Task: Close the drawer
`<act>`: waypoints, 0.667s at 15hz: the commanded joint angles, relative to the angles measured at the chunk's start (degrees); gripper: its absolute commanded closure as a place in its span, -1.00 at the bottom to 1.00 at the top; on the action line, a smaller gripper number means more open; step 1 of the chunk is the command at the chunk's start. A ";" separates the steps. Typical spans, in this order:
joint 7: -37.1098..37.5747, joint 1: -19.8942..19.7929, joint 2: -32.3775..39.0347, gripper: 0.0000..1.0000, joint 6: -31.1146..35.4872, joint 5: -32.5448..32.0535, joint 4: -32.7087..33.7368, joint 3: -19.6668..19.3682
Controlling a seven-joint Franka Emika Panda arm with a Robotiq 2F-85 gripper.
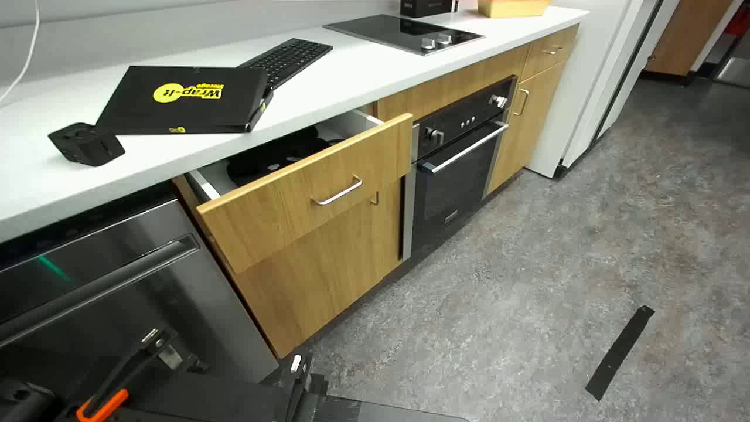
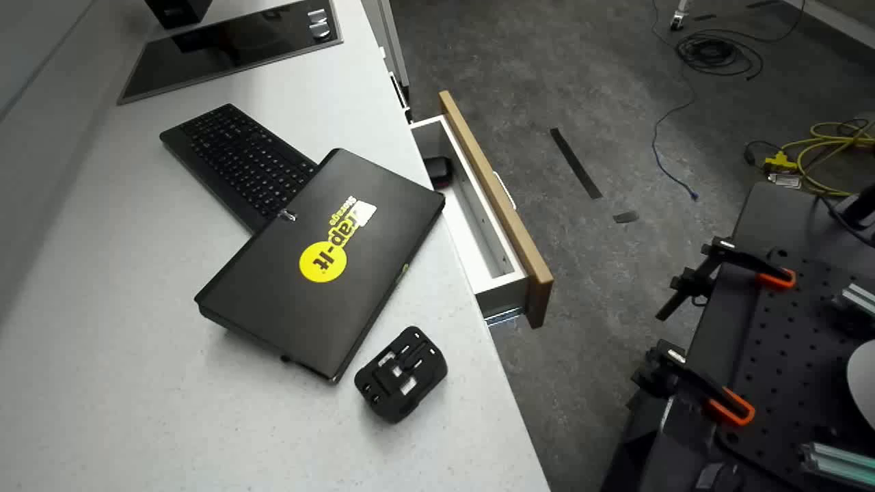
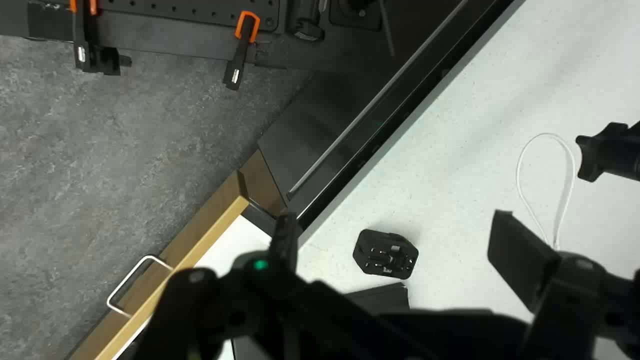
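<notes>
The drawer has a light oak front with a slim silver bar handle. It stands pulled out from under the white counter in both exterior views, its white inner walls visible. Dark items lie inside it. In the wrist view the drawer front and its handle are at lower left. My gripper shows only in the wrist view. Its fingers are wide apart with nothing between them, above the counter, the drawer lying beyond the left finger. The gripper does not appear to touch the drawer.
On the counter are a black box, a keyboard, a small black adapter and a cooktop. A black oven and a steel appliance flank the drawer. A black table with clamps stands opposite.
</notes>
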 commanded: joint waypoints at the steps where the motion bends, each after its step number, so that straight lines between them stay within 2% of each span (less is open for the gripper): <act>1: -0.74 -1.36 0.10 -1.00 -0.40 0.62 0.20 0.88; 7: -0.74 -1.36 0.11 -1.00 -0.40 0.62 0.20 0.88; 10: -0.86 -4.54 1.73 -1.00 3.99 -4.49 -0.04 0.99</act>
